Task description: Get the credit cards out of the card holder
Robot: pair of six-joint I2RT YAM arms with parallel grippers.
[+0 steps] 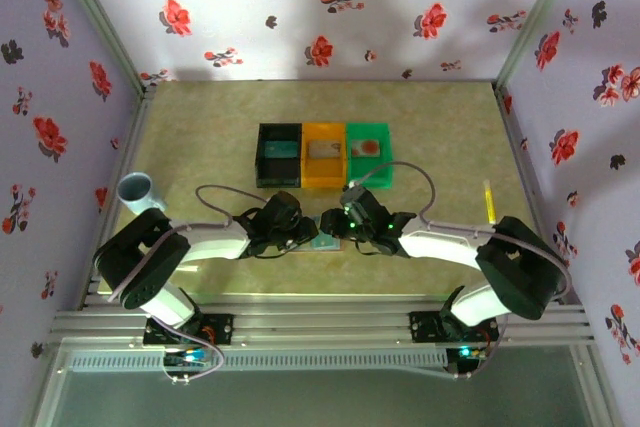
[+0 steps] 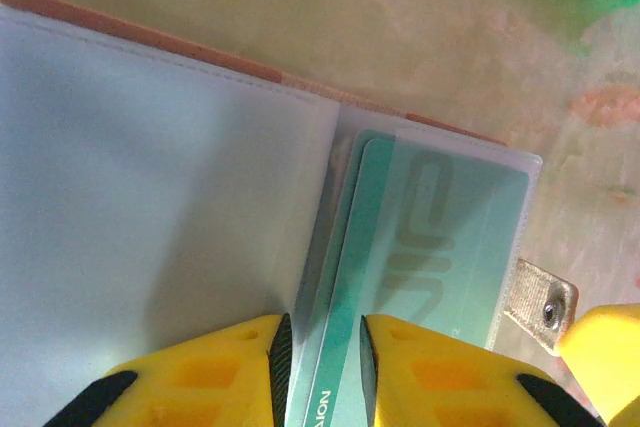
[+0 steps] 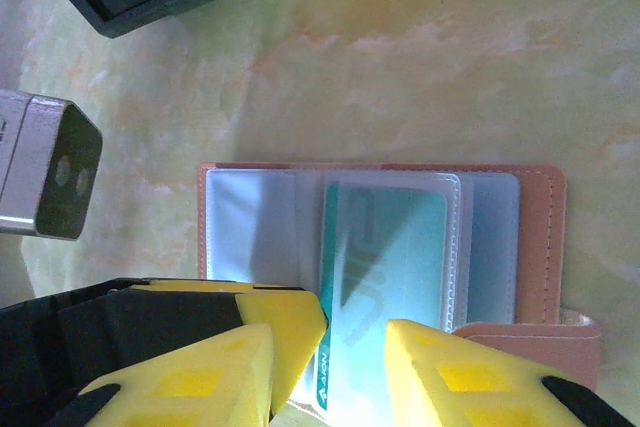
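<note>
The card holder (image 1: 325,243) lies open on the table between both arms, pink outside (image 3: 535,247), blue-grey clear sleeves inside (image 2: 150,197). A teal credit card (image 3: 385,247) sits in a middle sleeve, its darker edge strip bare (image 2: 345,277). My left gripper (image 2: 325,347) stands narrowly open, its pads on either side of that strip. My right gripper (image 3: 330,347) is open over the card's near end, with a left finger (image 3: 285,317) just behind one of its own. The clasp tab (image 2: 540,302) lies beside a right finger (image 2: 605,347). Both grippers meet over the holder (image 1: 305,232) (image 1: 340,230).
Behind the holder stand a black bin (image 1: 279,155), an orange bin (image 1: 323,154) and a green bin (image 1: 368,152), side by side. A pale blue cup (image 1: 136,190) is at the left, a thin yellow stick (image 1: 488,202) at the right. Floral walls enclose the table.
</note>
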